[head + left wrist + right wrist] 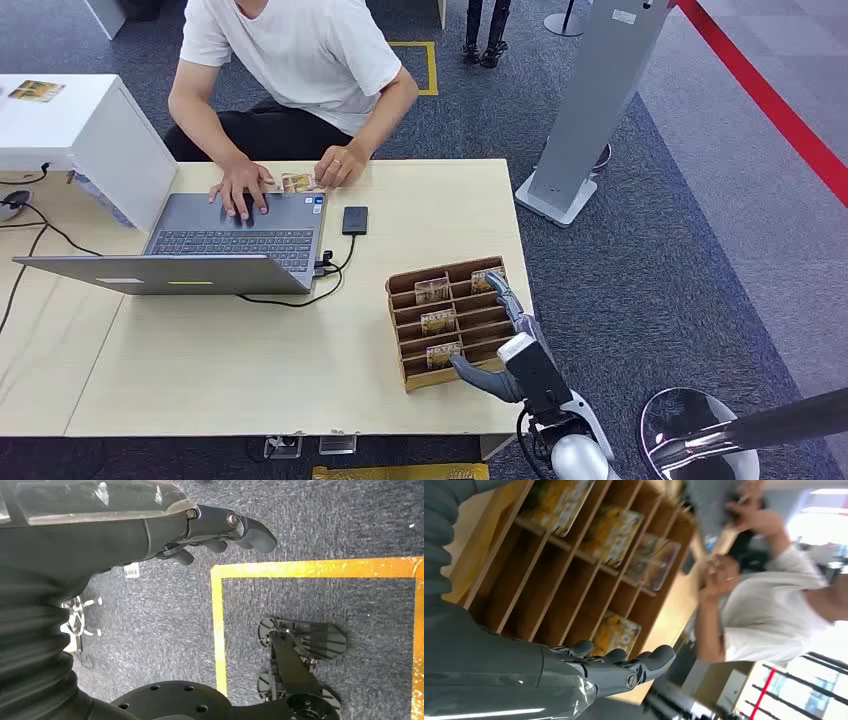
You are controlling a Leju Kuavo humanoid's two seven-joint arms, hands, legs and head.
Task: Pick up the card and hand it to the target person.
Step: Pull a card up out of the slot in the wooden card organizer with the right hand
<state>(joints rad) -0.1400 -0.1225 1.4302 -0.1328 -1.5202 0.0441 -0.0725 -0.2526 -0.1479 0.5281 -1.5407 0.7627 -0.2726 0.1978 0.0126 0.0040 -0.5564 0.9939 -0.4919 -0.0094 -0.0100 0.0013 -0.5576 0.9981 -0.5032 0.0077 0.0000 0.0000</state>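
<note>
A wooden card rack stands near the table's front right corner, with several yellow-printed cards in its slots. My right hand hovers at the rack's right side, fingers apart and holding nothing, its thumb by the front card. In the right wrist view the fingers stretch beside one card, and other cards sit in slots further on. A person in a white T-shirt sits across the table. My left hand hangs over the carpet, holding nothing.
An open laptop lies at the table's left with the person's hands on and beside it, one next to a card. A black box with a cable sits by the laptop. A white cabinet stands left, a grey pillar right.
</note>
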